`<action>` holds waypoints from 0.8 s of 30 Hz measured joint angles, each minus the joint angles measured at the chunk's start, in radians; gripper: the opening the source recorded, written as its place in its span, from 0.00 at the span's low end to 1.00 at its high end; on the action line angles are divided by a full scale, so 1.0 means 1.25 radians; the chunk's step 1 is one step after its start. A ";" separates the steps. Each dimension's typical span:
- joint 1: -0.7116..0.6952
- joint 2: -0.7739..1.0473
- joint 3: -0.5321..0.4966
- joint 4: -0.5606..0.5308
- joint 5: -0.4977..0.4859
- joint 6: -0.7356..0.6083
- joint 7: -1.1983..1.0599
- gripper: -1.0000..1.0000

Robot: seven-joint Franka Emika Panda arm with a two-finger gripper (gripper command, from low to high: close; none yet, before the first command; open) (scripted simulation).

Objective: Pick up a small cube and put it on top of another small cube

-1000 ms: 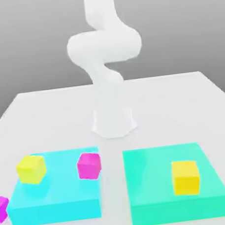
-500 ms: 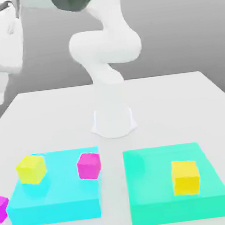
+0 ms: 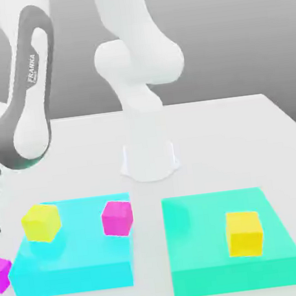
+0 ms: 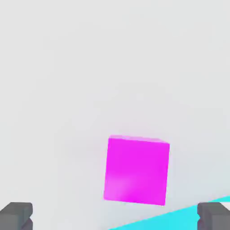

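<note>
Gripper (image 4: 115, 218) fingers apart, nothing held, poised over the small cube (image 4: 136, 170) lying on the table (image 3: 240, 133) beside the cyan slab's (image 3: 73, 264) edge; a pickup approach.

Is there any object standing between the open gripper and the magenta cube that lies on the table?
Nothing visible does. In the hand view the magenta cube sits on bare table, ahead of the open gripper; only a corner of the cyan slab lies beside it.

magenta cube (image 3: 1, 273) cropped by frame edge
</note>
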 joint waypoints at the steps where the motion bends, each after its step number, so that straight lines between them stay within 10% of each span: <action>1: -0.005 0.029 0.005 0.006 0.007 0.022 -0.002 0.50; 2: -0.010 0.058 0.010 0.011 0.012 0.044 -0.005 0.50; 3: -0.014 0.081 0.014 0.016 0.015 0.061 -0.007 0.00; 24: 0.051 -0.236 0.055 -0.122 -0.104 -0.131 -0.168 0.00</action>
